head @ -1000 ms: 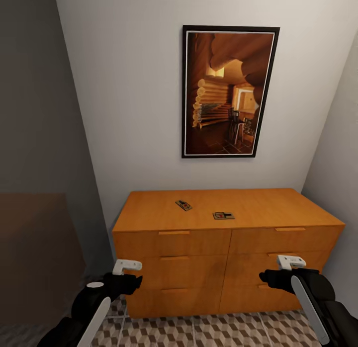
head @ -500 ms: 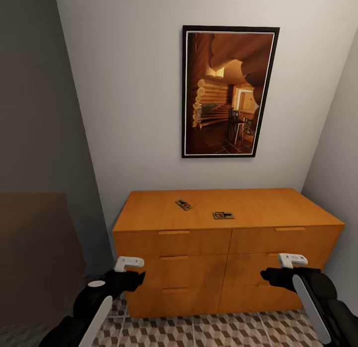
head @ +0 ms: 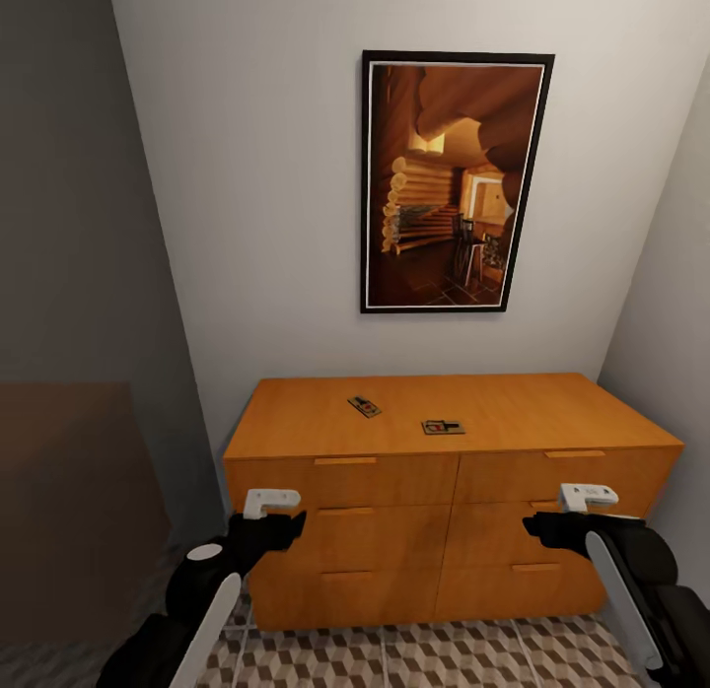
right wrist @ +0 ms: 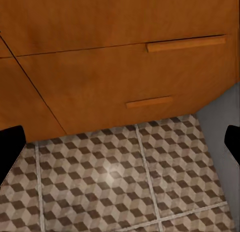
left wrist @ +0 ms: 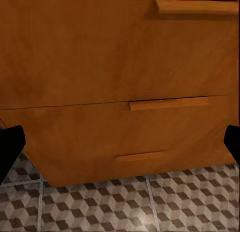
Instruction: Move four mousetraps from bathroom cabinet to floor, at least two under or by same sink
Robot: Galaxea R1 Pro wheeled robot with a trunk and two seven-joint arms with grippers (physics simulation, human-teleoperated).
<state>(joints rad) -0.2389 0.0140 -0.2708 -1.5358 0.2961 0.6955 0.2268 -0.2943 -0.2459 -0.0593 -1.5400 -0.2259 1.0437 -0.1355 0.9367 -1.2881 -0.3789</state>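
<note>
Two small flat dark-brown mousetraps sit on the flat top of the low orange-brown wooden cabinet (head: pixel 444 491): one mousetrap (head: pixel 364 406) lies left of centre, turned at an angle, and the other mousetrap (head: pixel 443 427) lies just right of it and nearer the front edge, the two apart from each other. The other two traps of the task are not to be found on this top (perhaps in a drawer). The left gripper (head: pixel 286 526) hangs in front of the left column of drawers, below the top, and the right gripper (head: pixel 540 525) in front of the right column; both wrist views show dark fingertips at opposite picture edges with drawer fronts between, so the jaws of each stand spread wide and hold nothing. The cube-patterned brown and beige tiled bathroom floor (head: pixel 414 658) runs under the cabinet's base. The step in hand looks to be the reach for a trap, and doing it well means lifting a gripper clear above the cabinet's front edge first, then coming down over the thin board so the fingers close across its short sides rather than on the wire parts.
</note>
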